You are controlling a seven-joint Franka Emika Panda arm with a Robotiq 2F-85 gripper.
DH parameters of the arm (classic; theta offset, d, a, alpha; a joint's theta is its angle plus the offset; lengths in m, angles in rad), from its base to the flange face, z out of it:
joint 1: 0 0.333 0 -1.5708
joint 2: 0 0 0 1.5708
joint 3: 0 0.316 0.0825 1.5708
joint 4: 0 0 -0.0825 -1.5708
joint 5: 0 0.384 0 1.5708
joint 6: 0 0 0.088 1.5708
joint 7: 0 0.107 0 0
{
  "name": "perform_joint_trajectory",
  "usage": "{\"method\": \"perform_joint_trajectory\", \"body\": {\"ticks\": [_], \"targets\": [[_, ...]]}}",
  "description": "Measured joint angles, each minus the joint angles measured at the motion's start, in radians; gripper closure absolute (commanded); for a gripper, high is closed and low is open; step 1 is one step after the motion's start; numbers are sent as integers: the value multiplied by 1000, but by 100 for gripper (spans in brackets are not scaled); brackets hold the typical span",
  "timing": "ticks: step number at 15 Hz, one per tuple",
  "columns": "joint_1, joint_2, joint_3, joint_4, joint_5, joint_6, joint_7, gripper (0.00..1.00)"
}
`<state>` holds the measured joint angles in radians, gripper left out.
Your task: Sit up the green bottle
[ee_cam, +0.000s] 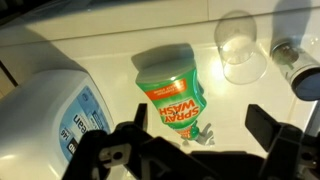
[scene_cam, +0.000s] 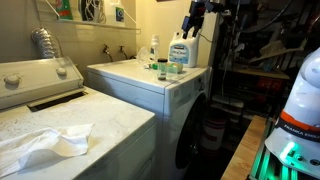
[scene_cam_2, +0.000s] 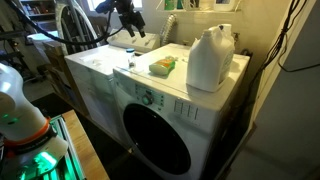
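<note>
Wrist view: green bottle (ee_cam: pixel 172 90) lies on its side just ahead of the gripper (ee_cam: pixel 198 122), whose fingers (ee_cam: pixel 265 125) are spread, holding nothing; jug (ee_cam: pixel 45 115) outside one finger, contents unseen

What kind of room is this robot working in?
Probably a home laundry room: a white front-loading machine with a round door, a big pale jug standing on top of it, and a green bottle labelled Spray 'n Wash lying nearby.
</note>
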<state>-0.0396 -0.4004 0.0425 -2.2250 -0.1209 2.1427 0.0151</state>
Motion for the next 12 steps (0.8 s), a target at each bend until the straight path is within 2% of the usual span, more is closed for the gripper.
{"method": "perform_joint_trajectory", "body": {"ticks": [3, 8, 12], "targets": [[2, 115, -6, 100, 0, 72, -41, 0], [15, 286, -5, 214, -1, 274, -124, 0], [19, 338, -5, 252, -3, 295, -124, 0]]}}
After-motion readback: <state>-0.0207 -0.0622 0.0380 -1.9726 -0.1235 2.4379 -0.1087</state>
